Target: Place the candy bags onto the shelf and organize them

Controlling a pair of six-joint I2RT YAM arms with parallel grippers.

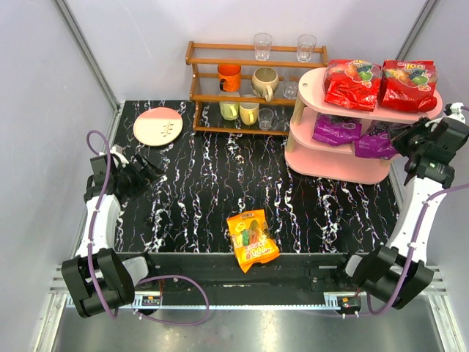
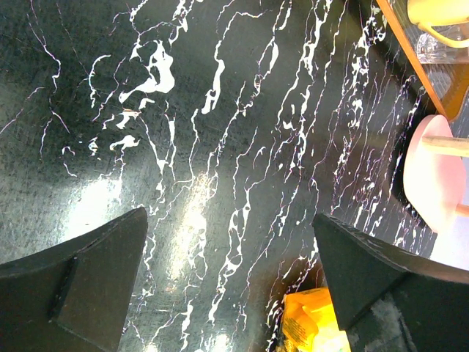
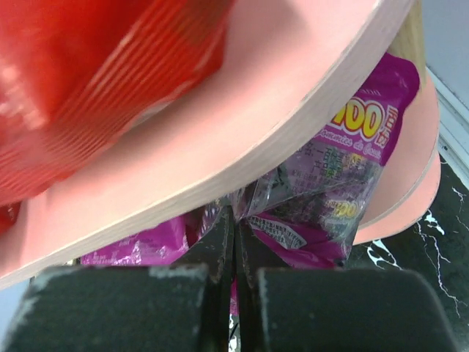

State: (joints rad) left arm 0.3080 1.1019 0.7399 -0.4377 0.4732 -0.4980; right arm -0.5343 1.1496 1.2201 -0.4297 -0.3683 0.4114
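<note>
The right hand (image 1: 412, 141) is clenched tight at the middle tier of the pink shelf (image 1: 322, 163), fingertips at the near edge of a purple candy bag (image 1: 374, 144); whether it pinches the film I cannot tell. A second purple bag (image 1: 335, 130) lies just beside. The left hand (image 1: 149, 170) hangs released over the tabletop (image 1: 205, 183), with the orange candy bag (image 1: 251, 240) well apart to its right, at the near edge.

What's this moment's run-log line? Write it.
left gripper open, empty; right gripper shut by purple candy bag, shelf middle tier; orange candy bag on table
</note>
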